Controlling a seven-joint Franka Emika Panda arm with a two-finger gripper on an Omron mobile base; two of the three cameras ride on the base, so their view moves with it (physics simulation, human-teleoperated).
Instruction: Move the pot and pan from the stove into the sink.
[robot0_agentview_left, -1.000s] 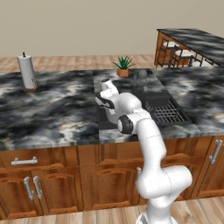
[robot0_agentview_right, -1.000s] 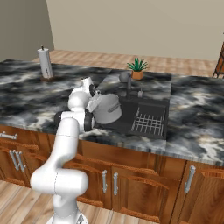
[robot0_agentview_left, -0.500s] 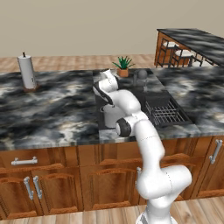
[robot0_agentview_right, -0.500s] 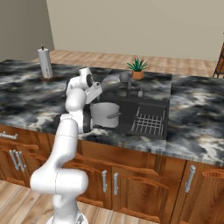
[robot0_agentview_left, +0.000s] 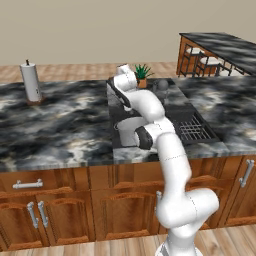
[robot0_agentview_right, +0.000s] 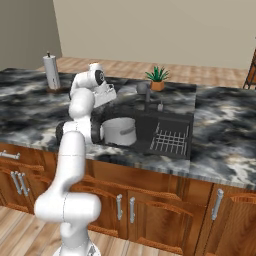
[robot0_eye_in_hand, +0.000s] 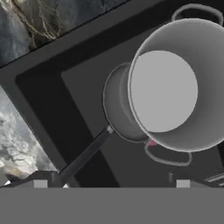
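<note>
The silver-grey pot (robot0_eye_in_hand: 175, 87) stands upright in the dark sink (robot0_eye_in_hand: 48, 92), resting partly on the dark grey pan (robot0_eye_in_hand: 114, 111). The pan's long black handle (robot0_eye_in_hand: 83, 157) runs toward an edge of the basin. My gripper (robot0_eye_in_hand: 111, 183) hangs open above them, with nothing between its fingertips (robot0_eye_in_hand: 40, 183). From the base, the pot (robot0_agentview_left: 131, 131) (robot0_agentview_right: 120, 131) sits in the left part of the sink (robot0_agentview_left: 172, 112) (robot0_agentview_right: 165, 120), with the gripper (robot0_agentview_left: 119, 90) (robot0_agentview_right: 106, 95) raised well above it. The stove is out of view.
A wire rack (robot0_agentview_left: 196, 130) (robot0_agentview_right: 170, 140) fills the sink's right part. A small potted plant (robot0_agentview_left: 142, 75) (robot0_agentview_right: 157, 80) and a faucet (robot0_agentview_right: 145, 92) stand behind the basin. A paper towel roll (robot0_agentview_left: 31, 82) (robot0_agentview_right: 50, 72) stands far left on the marbled counter (robot0_agentview_left: 55, 125).
The gripper opened and let go of the pot, which came to rest in the sink on the pan. The hand then rose clear above it.
</note>
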